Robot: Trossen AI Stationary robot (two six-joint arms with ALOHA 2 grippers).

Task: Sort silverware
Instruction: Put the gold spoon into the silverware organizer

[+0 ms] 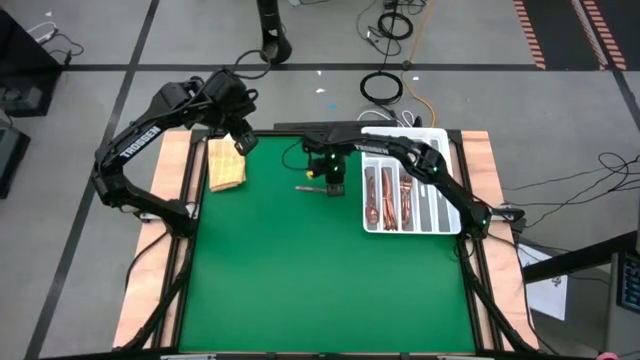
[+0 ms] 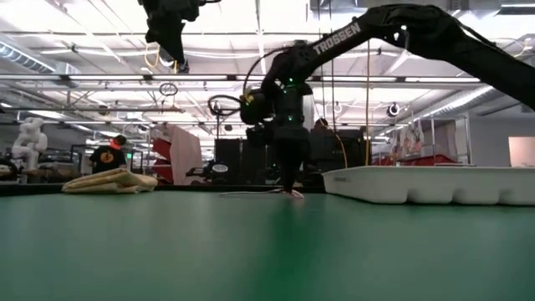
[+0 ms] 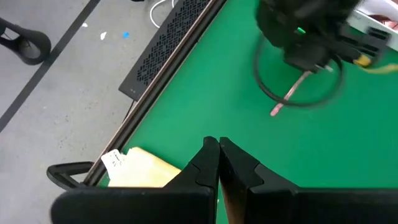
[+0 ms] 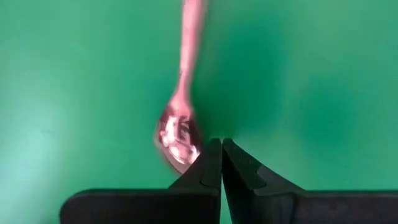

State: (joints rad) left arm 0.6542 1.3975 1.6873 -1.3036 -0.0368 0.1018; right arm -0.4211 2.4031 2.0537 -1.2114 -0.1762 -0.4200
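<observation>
The right gripper [image 4: 221, 163] is pressing down, fingers shut and empty, beside the bowl of a thin, stiff, slippery-looking spoon [image 4: 180, 127]; gripping its slim handle across looks wiser.

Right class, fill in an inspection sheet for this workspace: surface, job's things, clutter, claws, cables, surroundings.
Surface: green mat, wooden edging.
Job's things: one spoon on the mat; other silverware in the white tray.
Clutter: folded tan cloth.
Claws: right claw shut, down at the spoon's bowl, grip unclear; left claw shut, empty, above the cloth.
Cables: coils on the floor.
Surroundings: a person in the hall behind.
</observation>
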